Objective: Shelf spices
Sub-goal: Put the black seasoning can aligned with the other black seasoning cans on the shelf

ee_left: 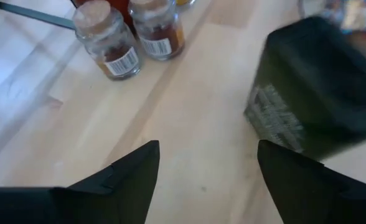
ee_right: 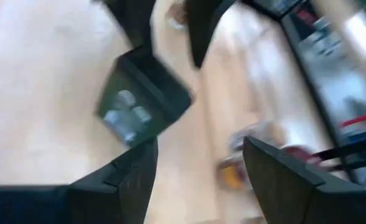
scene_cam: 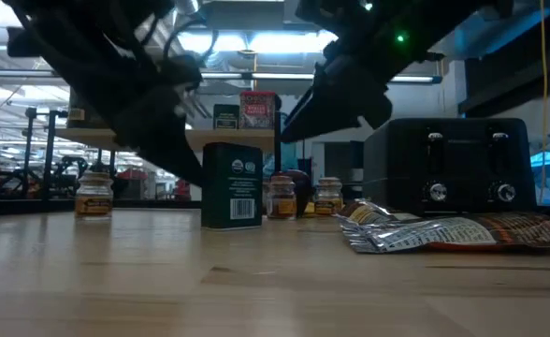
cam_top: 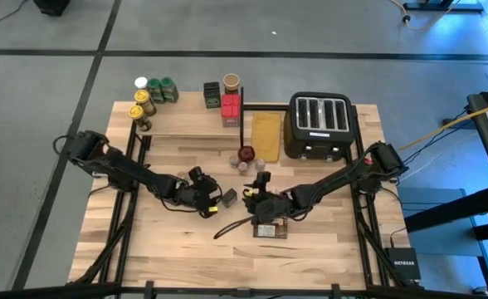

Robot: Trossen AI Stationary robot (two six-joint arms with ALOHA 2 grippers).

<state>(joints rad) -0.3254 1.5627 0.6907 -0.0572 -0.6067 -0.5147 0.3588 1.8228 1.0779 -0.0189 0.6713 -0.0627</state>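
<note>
Claws (ee_left: 208,180) (ee_right: 198,177) open, empty (dark tin (ee_left: 323,87) near left).

two dark arms are seen reaching inward over the wooden surface (cam_top: 327,224). the left claw (cam_top: 215,202) is held just beside a small dark tin (cam_top: 228,198), and the right claw (cam_top: 259,198) is poised above a flat brown packet (cam_top: 270,230). on the shelf (cam_top: 186,123), jars (cam_top: 148,100) are grouped at the left end and red boxes (cam_top: 231,109) near the right end. a black toaster (cam_top: 321,125) is placed beside a tan board (cam_top: 266,135).
</note>
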